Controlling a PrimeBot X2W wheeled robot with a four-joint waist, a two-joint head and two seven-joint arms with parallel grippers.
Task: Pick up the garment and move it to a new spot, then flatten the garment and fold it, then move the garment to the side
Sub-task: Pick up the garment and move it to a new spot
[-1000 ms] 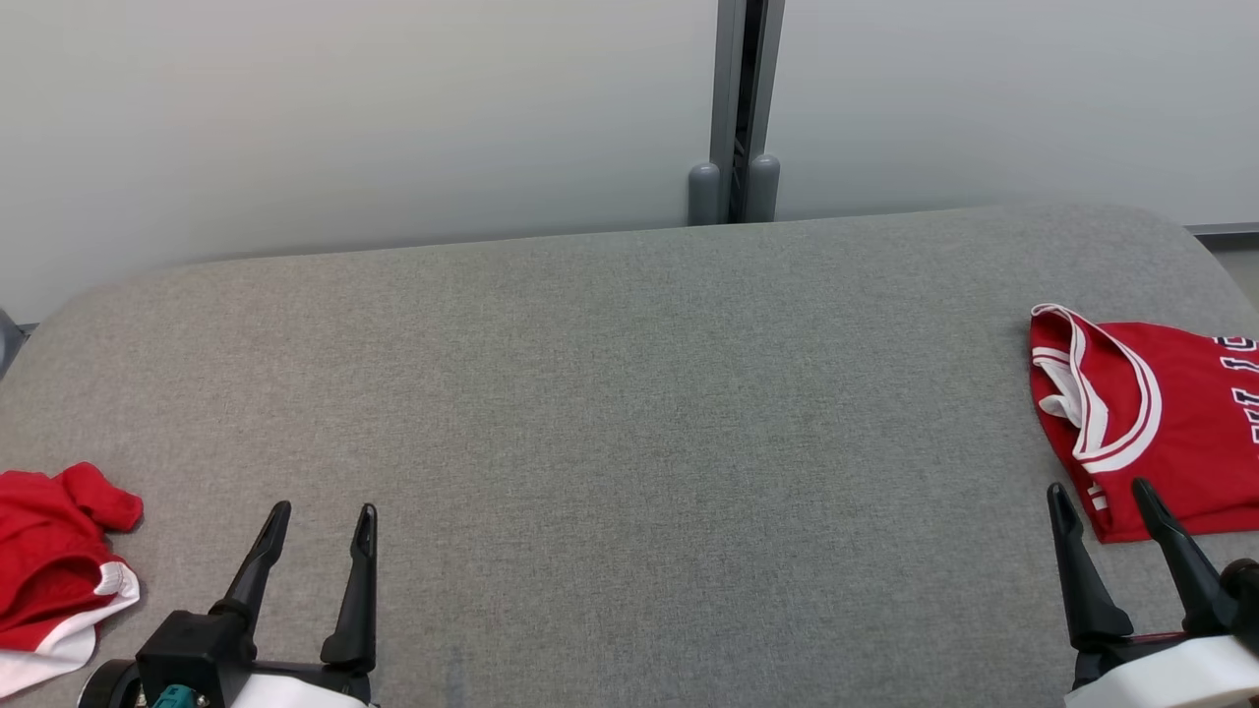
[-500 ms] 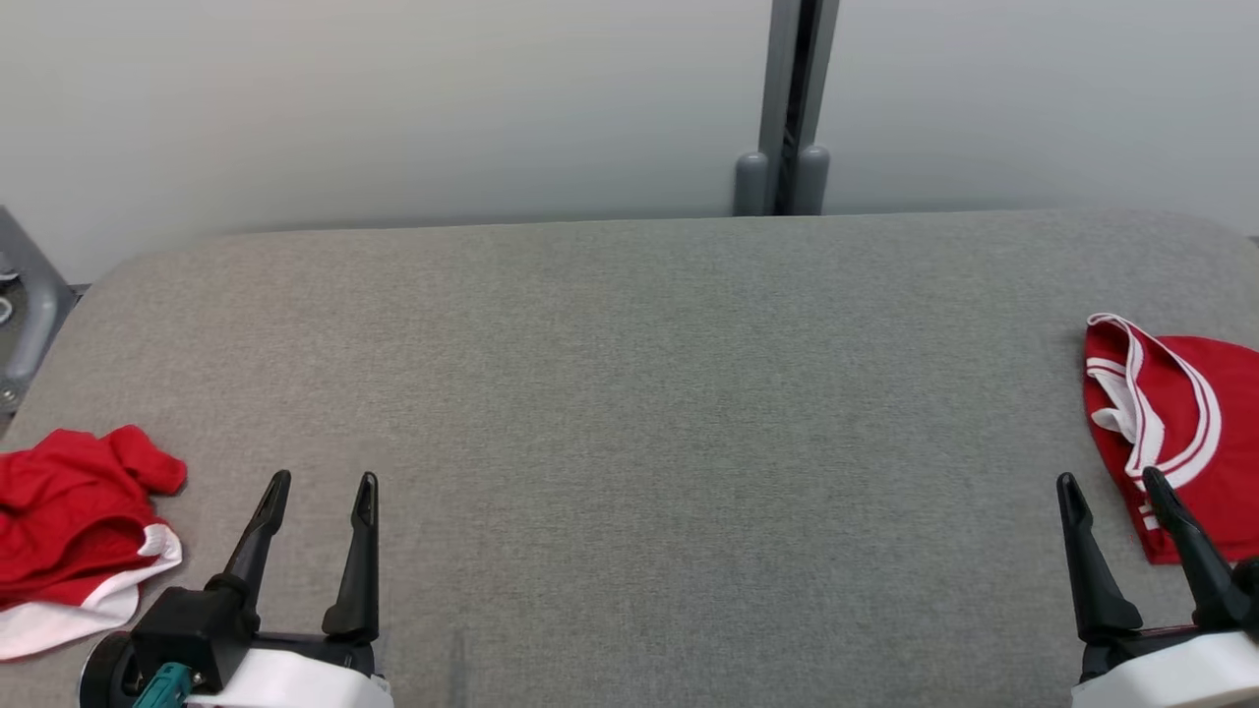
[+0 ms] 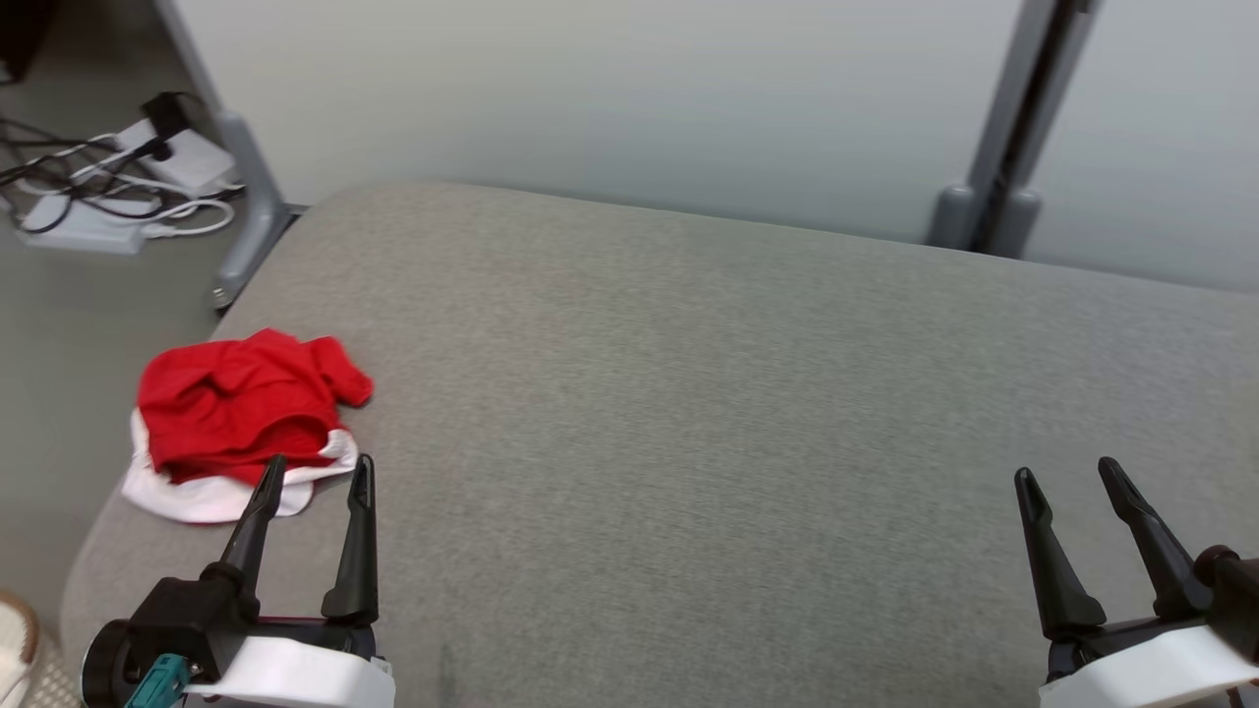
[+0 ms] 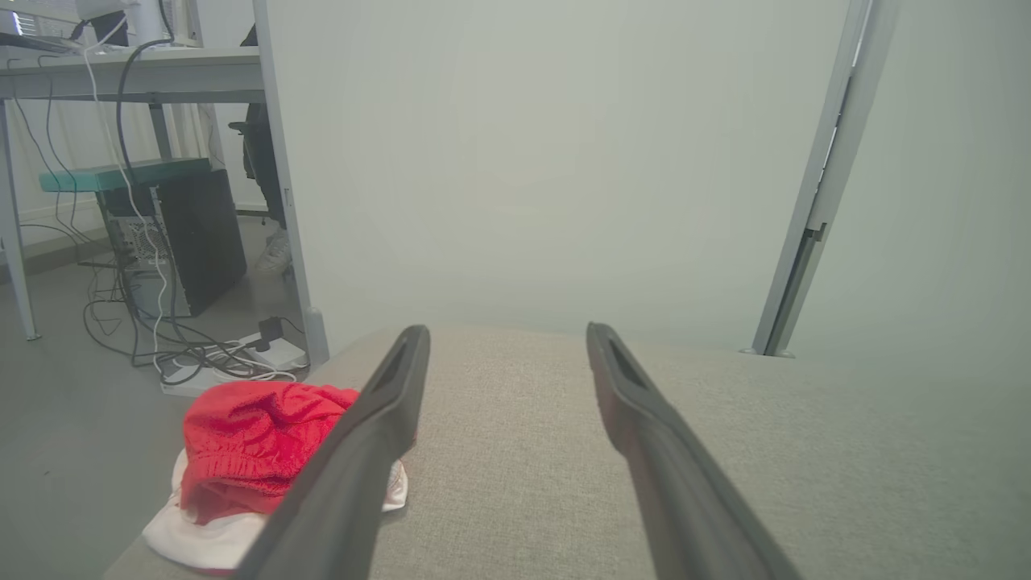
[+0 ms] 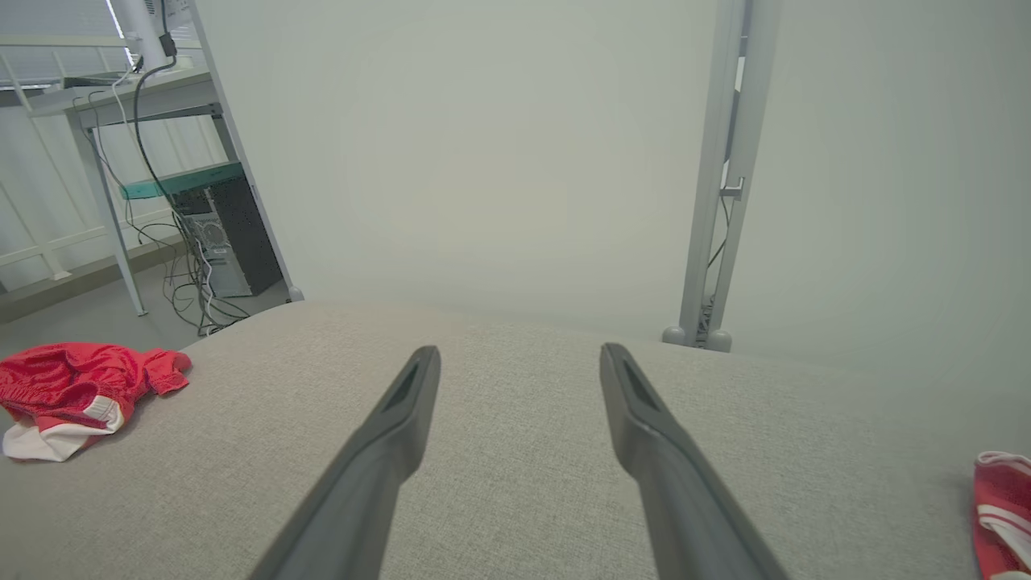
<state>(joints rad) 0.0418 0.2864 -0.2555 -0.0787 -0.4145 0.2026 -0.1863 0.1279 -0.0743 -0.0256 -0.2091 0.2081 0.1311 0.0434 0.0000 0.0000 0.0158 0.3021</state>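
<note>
Head view: crumpled red garment [image 3: 239,418] lies just beyond parted left gripper [image 3: 317,474]

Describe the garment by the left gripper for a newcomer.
On the grey table, look at its left end, ahead of the left gripper. The garment is a crumpled red heap edged white, unlike the striped jersey at the right end.

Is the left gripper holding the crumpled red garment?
No, the left gripper is open and empty, and the red garment lies crumpled on the grey surface beside it.
</note>
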